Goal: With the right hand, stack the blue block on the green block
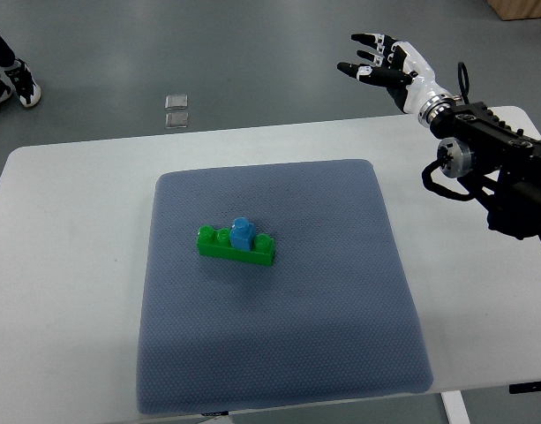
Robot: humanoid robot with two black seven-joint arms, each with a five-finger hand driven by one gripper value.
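We see a blue block [243, 231] atop a green block [236, 247] on a grey-blue textured mat [279, 353]; the worktop [67, 265] is white, the floor [208, 53] grey, the right robot hand [382, 62] white with black fingers.

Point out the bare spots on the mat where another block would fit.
The grey mat is bare everywhere except its middle left, where the blue block sits on the green block. Widest room: right of the stack and the whole near half. The right hand is beyond the table.
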